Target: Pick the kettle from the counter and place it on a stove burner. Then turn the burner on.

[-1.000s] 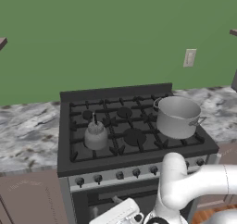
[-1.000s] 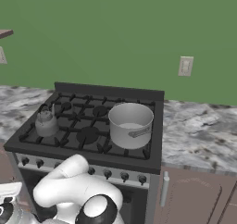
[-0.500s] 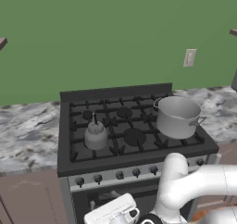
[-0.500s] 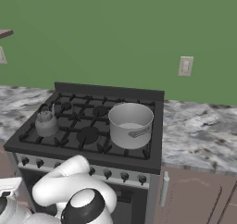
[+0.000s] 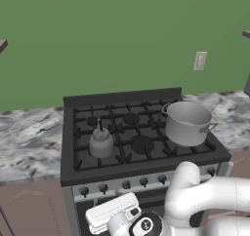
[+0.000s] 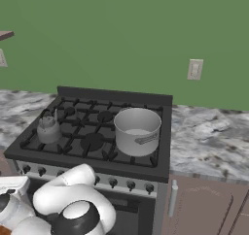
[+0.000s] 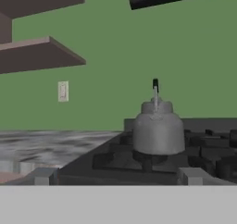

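The small grey kettle [image 5: 101, 142] stands upright on the front-left stove burner [image 7: 148, 161] of the black range, also seen as kettle [image 6: 48, 129] and kettle [image 7: 158, 128]. Marble counter [image 5: 29, 137] flanks the range on both sides. My gripper [image 7: 118, 176] is open and holds nothing. It hangs in front of the stove's left front edge, level with the kettle and aimed at it, a short way off. Its white hand [image 5: 113, 212] sits at about stovetop height.
A large steel stockpot [image 5: 187, 123] occupies the front-right burner. A row of knobs [image 5: 126, 184] lines the stove front, above the oven door. An outlet [image 6: 195, 69] is on the green wall. Brown shelves [image 7: 37, 54] hang at upper left in the hand view.
The hand has risen a little and drifted left in front of the stove, and the arm's elbow has shifted with it. Kettle and pot have not moved.
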